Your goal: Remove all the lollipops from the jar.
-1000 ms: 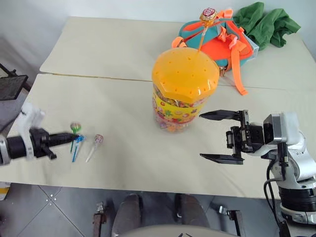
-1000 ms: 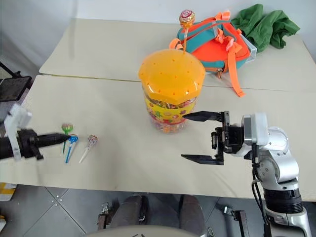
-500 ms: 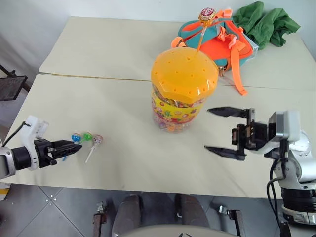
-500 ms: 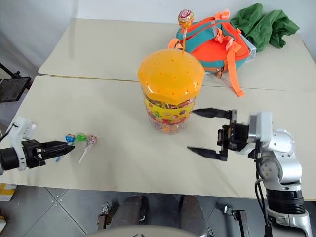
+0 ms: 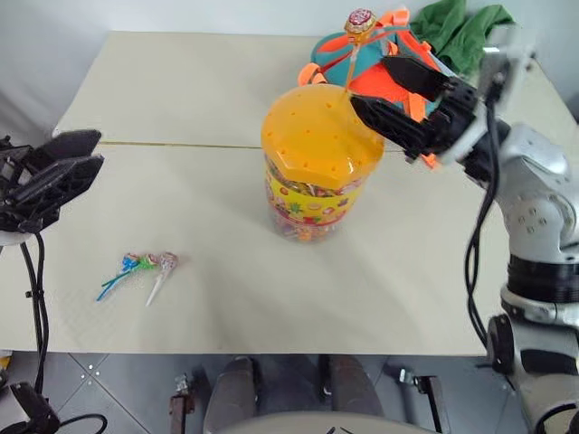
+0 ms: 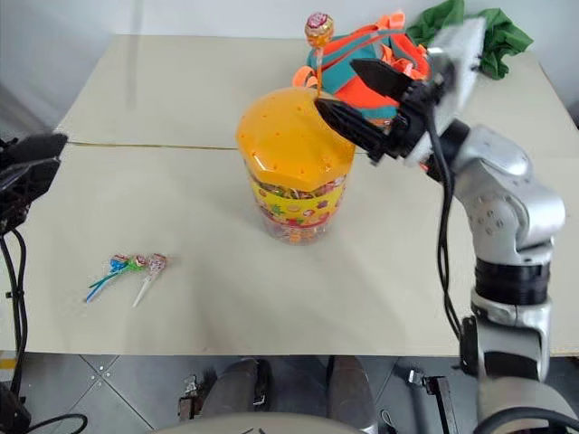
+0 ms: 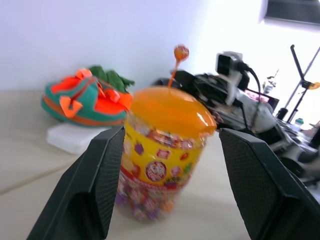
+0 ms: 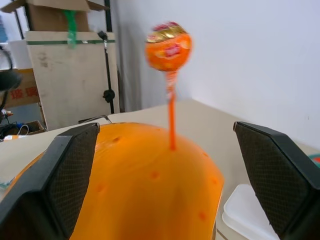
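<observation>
Orange lid (image 5: pixel 328 137): domed, dotted with holes, capped the jar (image 5: pixel 312 201), which stood upright near the middle of the near table (image 5: pixel 407 289).
Jar wall: clear plastic with a yellow printed label; wrapped candies showed through it.
Orange lollipop (image 5: pixel 360 20): stood upright on its stick in a hole at the far side of the lid, head well above the dome.
Three lollipops (image 5: pixel 145 266): lay together on the table, well to the left of the jar, sticks pointing toward the near edge; green, blue and pink wrappers.
Right gripper (image 5: pixel 395 96): raised beside the far right of the lid, fingers spread wide apart, empty; in the right wrist view the orange lollipop's stick stood between the two fingers, touching neither.
Left gripper (image 5: pixel 61 163): lifted off the table at the left edge, fingers parted, empty, well apart from the three lollipops.
Backpack (image 5: pixel 389 68): orange and teal, on the far table behind the jar.
Green cloth (image 5: pixel 461 25): bunched just beyond the backpack.
</observation>
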